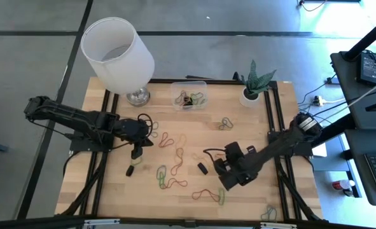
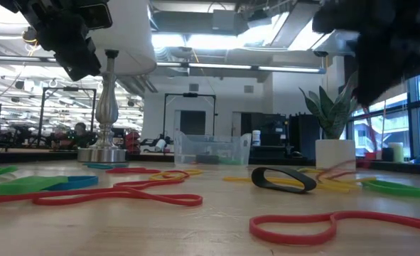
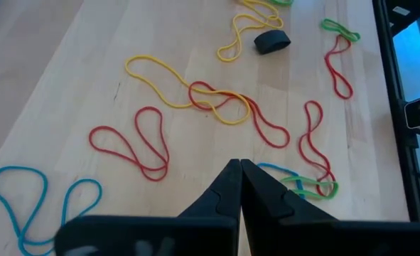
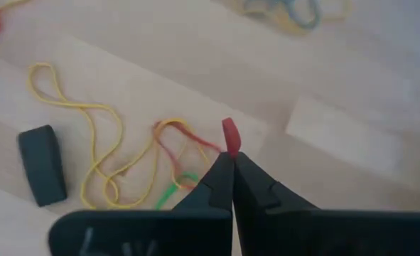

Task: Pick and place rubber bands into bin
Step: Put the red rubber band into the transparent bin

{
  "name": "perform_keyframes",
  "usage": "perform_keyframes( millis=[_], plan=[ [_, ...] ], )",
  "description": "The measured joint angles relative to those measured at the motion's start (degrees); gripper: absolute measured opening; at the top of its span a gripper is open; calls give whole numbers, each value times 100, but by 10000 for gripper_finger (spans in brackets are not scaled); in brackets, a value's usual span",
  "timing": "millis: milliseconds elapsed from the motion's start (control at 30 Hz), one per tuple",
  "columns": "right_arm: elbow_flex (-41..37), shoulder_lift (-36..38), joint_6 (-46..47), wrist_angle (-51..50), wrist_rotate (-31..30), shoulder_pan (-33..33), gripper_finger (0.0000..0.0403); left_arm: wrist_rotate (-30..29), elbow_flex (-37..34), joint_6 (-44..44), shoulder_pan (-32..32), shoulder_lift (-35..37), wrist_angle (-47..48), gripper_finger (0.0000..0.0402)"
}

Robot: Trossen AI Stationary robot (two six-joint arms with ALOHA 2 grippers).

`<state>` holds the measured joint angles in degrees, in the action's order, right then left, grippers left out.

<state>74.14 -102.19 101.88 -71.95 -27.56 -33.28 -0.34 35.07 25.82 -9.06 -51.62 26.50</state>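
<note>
Rubber bands in red, yellow, green, blue and black lie scattered on the wooden table [image 1: 111, 191]. Among them are a red loop [image 3: 135, 146], a yellow one [image 3: 181, 89] and a thick black one [image 3: 272, 41]. The clear bin [image 1: 189, 95] stands near the far edge with a few bands inside; it also shows in the low view [image 2: 211, 149]. My left gripper [image 3: 239, 165] is shut with nothing in it and hovers over the bands left of centre [image 1: 135, 152]. My right gripper [image 4: 231, 158] is shut on a red rubber band, right of centre [image 1: 229, 170]. My right gripper pinches a red rubber band between its two fingertips. A short red piece [image 4: 229, 135] sticks out just past the tips. The fingers hide the rest of the band, so I cannot tell how it hangs. The table below looks some way off.
A large white lampshade on a metal foot [image 1: 118, 54] stands at the far left corner, and a small white plant pot [image 1: 251, 95] at the far right. A tangle of yellow, red and green bands [image 4: 124, 171] and a black band [image 4: 42, 163] lie under my right gripper.
</note>
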Motion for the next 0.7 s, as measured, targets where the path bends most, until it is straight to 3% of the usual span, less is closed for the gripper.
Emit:
perform_keyframes(
  millis=[233, 467, 700],
  plan=[
    [-629, -2, -65, 386, 1214, 92, 0, -4, 0, 199, 0, -1, -15, 1],
    [-707, -2, -166, 250, 1749, -28, 0, -4, 0, 216, -1, -2, -21, 1],
    [-707, -2, -55, -584, 2414, -28, 0, -24, 0, 206, -1, -2, -21, 2]
  ],
)
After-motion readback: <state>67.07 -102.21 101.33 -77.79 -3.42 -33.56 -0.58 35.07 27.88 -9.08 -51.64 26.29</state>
